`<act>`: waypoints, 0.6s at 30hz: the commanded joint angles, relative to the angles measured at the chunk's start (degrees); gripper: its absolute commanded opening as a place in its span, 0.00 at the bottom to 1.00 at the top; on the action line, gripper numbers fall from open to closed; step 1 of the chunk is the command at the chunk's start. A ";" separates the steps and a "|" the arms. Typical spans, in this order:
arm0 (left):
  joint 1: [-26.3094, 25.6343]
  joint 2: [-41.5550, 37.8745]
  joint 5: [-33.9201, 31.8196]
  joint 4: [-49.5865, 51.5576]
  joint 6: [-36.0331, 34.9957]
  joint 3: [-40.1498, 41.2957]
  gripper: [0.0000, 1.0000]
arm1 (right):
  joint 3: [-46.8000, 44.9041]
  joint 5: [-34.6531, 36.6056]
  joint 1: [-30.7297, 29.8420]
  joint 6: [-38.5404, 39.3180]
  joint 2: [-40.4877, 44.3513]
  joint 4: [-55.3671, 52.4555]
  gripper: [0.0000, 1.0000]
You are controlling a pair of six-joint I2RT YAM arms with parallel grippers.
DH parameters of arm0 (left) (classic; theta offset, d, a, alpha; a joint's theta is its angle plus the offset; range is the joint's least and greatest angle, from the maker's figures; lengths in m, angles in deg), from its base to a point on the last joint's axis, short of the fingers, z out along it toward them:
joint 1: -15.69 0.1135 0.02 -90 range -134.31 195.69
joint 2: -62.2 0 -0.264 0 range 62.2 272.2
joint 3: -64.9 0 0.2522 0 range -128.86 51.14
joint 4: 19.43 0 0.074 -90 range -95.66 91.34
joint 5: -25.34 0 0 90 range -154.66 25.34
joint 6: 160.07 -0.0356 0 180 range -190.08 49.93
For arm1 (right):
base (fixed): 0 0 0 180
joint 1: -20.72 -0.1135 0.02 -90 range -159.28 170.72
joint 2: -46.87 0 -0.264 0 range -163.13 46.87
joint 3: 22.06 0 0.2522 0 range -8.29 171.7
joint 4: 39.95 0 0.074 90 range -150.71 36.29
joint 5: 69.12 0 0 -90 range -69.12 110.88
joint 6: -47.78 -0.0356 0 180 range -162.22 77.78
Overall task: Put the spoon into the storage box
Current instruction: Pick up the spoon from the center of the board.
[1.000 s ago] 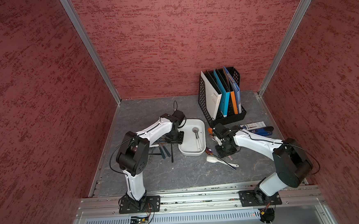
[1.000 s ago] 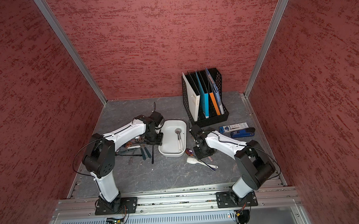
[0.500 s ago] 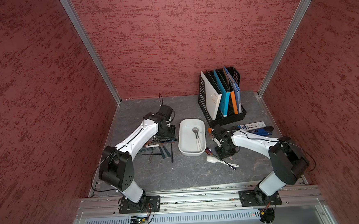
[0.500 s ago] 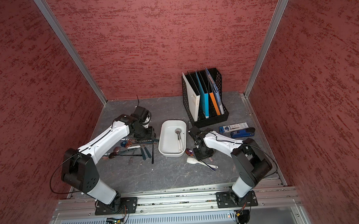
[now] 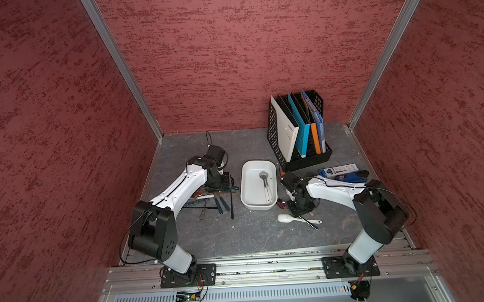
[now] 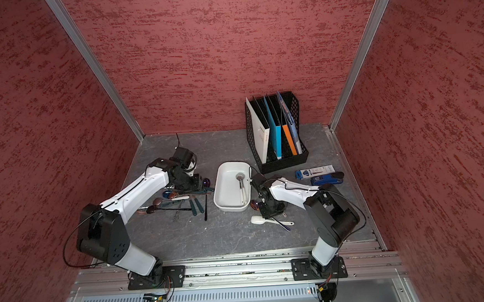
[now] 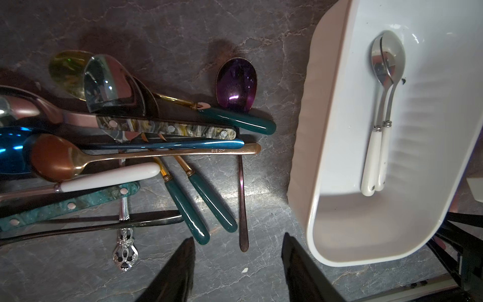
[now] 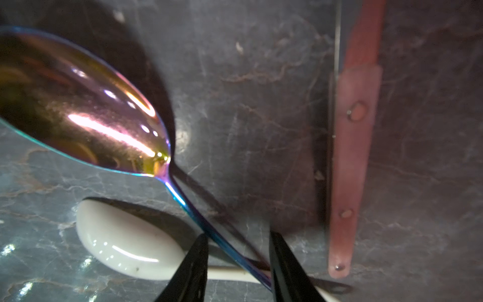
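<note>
**Iridescent spoon lies just outside storage box, astride robot's fingers**

Two white-and-black arms, the left arm [image 5: 180, 190] and the right arm [image 5: 332, 192], reach over one grey marbled tabletop [image 5: 255, 243]. At the back right stands one black file rack [image 5: 274, 132] holding white, blue and orange folders. In front of it sits one white storage box [image 5: 252, 191], its long axis running back to front. Two white-handled spoons [image 7: 375, 157] lie side by side inside along that length, bowls toward the back wall.

Left of the box lies one heap of cutlery [image 7: 146, 141], too tangled to count, with three glossy teal handles among it. Two blue packages [image 5: 337, 169] lie near the rack's front.

The iridescent spoon [image 8: 86, 109] is outside the box, its bowl just beside the near right corner. Its long axis slants, with the bowl toward the box and the handle toward the front right. The handle crosses that of one white ceramic spoon [image 5: 285, 218]. One pink riveted handle [image 8: 350, 167] lies apart from it.

The right gripper [image 8: 238, 235] straddles the iridescent handle, fingers set narrow; whether they pinch it cannot be told. The left gripper [image 7: 239, 236] hangs over the right part of the heap, fingers wide, holding nothing.
</note>
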 commanded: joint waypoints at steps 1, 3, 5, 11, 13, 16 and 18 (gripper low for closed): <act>0.50 -1.33 0.87 -1.21 0.43 0.34 0.57 | -0.04 -4.25 -0.51 -0.05 -0.84 2.29 0.36; 0.60 -1.35 0.79 -1.30 0.26 0.30 0.57 | -0.59 -6.40 -0.60 -0.15 -1.16 2.25 0.35; 0.80 -1.20 0.78 -1.42 0.11 0.21 0.57 | -1.03 -8.68 -0.60 -0.15 -1.89 2.25 0.31; 0.92 -0.69 0.86 -0.99 -0.48 -0.43 0.57 | -2.49 -11.23 -0.68 -0.54 -3.64 3.79 0.25; 0.96 -0.67 0.87 -0.82 -0.66 -0.67 0.57 | -2.35 -11.67 -0.86 -0.54 -4.56 3.77 0.23; 1.47 -0.72 0.80 -0.47 -1.22 -0.86 0.57 | -1.67 -10.87 -1.69 -0.48 -5.00 2.71 0.19; 2.06 -0.94 0.70 -0.42 -1.32 -0.80 0.57 | -1.40 -10.23 -2.30 -0.26 -4.79 2.11 0.18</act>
